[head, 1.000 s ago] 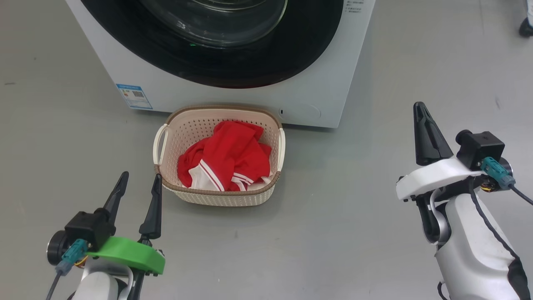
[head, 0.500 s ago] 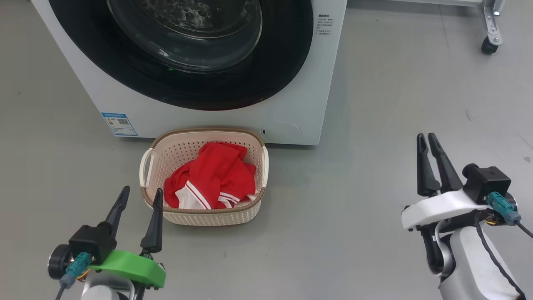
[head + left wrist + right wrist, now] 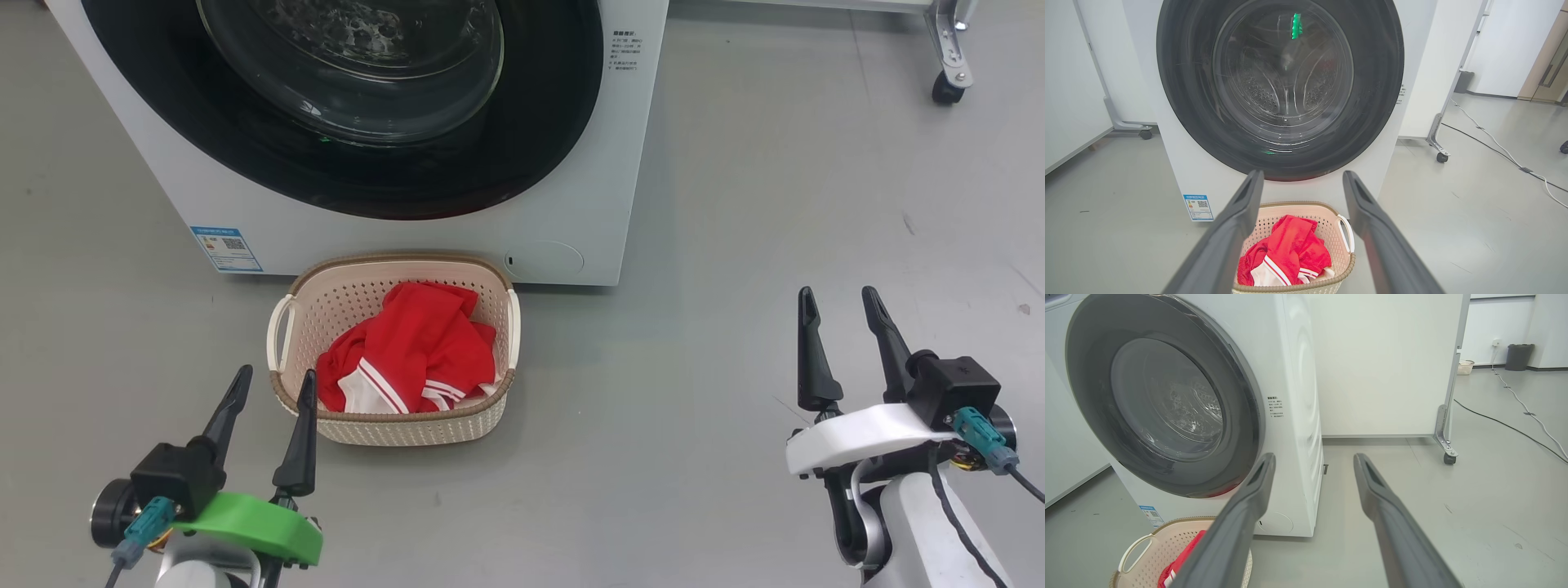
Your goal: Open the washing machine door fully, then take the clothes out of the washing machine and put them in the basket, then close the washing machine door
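The white washing machine stands ahead, its black-rimmed round door lying flat against its front, the steel drum visible through the glass. The cream basket sits on the floor just before it with the red clothes piled inside. My left gripper is open and empty at the basket's near left corner. My right gripper is open and empty over bare floor well to the right of the basket. In the wrist views both pairs of fingers stand apart.
Grey floor surrounds the machine. A white partition on castors stands to the machine's right, with cables running across the floor beyond it. A blue label and a round filter cover mark the machine's lower front.
My right gripper has gone from shut to open and sits lower in the head view. The head camera has tilted up, showing more of the machine. The left gripper is unchanged.
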Robot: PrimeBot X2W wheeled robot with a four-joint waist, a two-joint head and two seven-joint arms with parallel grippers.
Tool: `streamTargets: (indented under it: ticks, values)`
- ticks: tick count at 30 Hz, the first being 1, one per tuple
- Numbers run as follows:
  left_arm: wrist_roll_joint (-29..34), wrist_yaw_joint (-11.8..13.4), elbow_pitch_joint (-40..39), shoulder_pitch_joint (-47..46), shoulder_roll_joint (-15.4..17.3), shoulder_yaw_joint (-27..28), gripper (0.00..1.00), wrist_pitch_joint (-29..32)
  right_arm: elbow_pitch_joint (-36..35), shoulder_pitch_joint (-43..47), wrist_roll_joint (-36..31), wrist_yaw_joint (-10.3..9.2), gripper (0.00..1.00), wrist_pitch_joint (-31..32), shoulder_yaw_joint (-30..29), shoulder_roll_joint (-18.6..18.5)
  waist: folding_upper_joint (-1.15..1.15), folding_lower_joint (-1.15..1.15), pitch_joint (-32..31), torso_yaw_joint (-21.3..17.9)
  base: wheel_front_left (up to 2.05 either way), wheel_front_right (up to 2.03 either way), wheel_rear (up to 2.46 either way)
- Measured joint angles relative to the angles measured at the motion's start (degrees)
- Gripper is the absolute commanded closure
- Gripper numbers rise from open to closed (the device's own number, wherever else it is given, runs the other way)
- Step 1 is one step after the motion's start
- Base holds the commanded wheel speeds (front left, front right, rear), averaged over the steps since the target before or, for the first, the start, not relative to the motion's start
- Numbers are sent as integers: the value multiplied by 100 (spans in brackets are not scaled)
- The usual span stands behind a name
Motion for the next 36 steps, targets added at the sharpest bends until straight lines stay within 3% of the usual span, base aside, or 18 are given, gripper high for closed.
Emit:
streamTargets:
  ticks: [36]
  values:
    - [192,21,-87,27,-20,164,0,1,-319,306,-59,-41,0,0,-20,44,0,0,36,-33,0,0,0]
